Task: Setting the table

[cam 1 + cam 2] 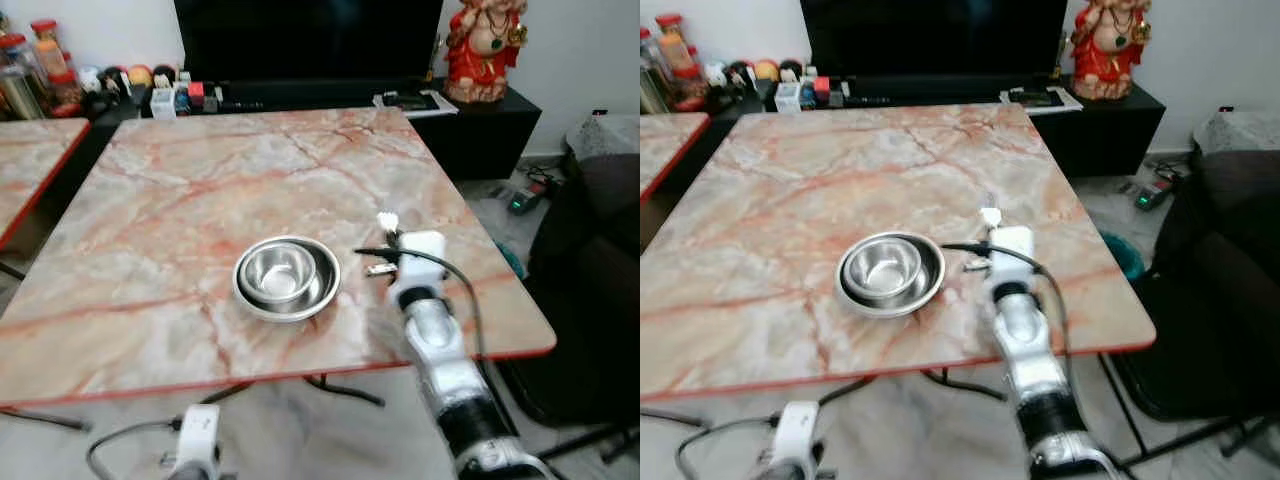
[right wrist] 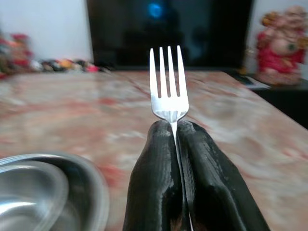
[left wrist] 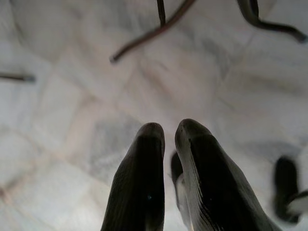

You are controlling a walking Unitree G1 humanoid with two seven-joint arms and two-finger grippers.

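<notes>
Right pincer (image 2: 174,126) is clamped tight on a shiny silver metal fork (image 2: 168,84), tines poking out past the black fingertips. It hovers well above the pink-and-cream marble worktop (image 1: 200,190), at about 3 o'clock from the nested round steel bowls (image 1: 286,277), just beside them but not touching. Left pincer (image 3: 168,132) hangs under the worktop edge over the pale tiled floor (image 3: 72,96), fingers nearly together with nothing between them.
</notes>
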